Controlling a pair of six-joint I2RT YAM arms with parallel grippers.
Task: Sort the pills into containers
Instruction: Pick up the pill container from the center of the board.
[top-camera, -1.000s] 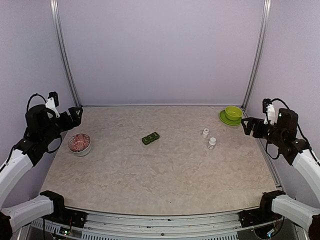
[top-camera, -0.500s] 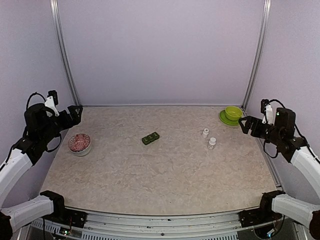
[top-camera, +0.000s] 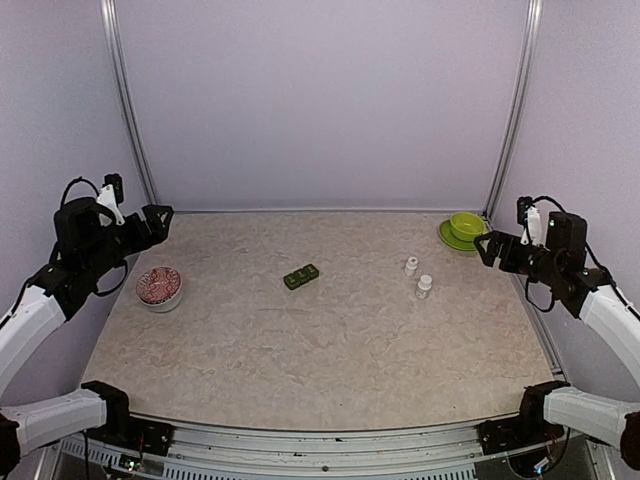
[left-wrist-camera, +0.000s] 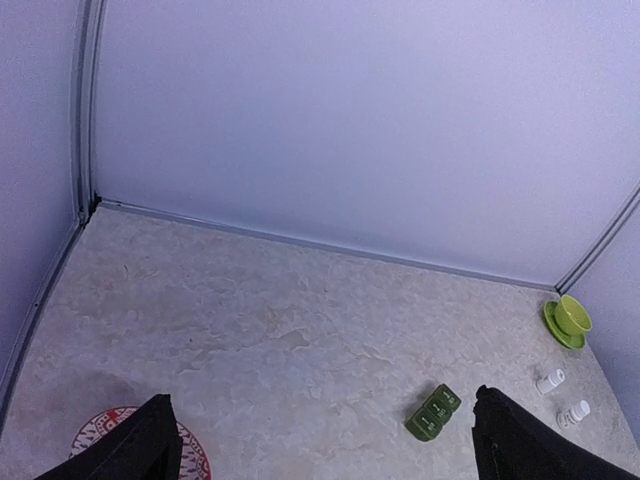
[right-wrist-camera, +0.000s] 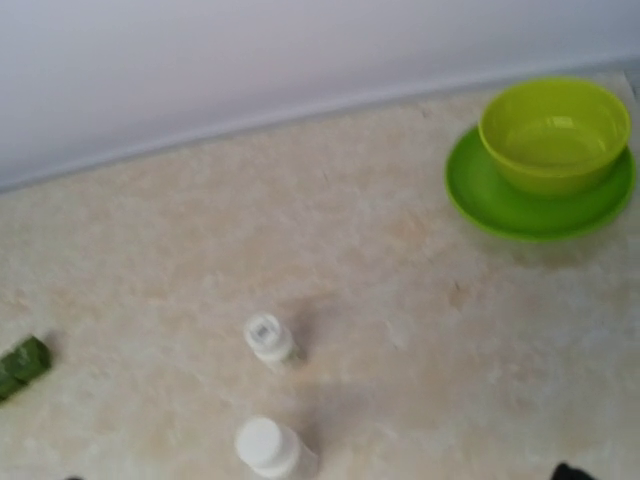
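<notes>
The containers (top-camera: 301, 276), a dark green strip of three joined compartments, lie slantwise about the middle of the worktop (top-camera: 330, 350), touched by neither arm. The lids look to be down, though the strip is too small in every view for me to tell what is inside. Well to its right stand two little white bottles, the farther one (top-camera: 411, 265) and the nearer one (top-camera: 424, 286), both upright, capped and close together. In the far right corner a lime-green bowl (right-wrist-camera: 553, 133) sits on its saucer (right-wrist-camera: 480, 200), its inside showing only glossy green. Over at the left edge is a red-patterned dish (top-camera: 159, 286). The left claw (top-camera: 160, 217) hangs above that left edge with its fingers (left-wrist-camera: 150, 445) spread wide. The right claw (top-camera: 486, 248) hovers near the saucer, gaping too, with only a dark tip at the bottom of its own view.
</notes>
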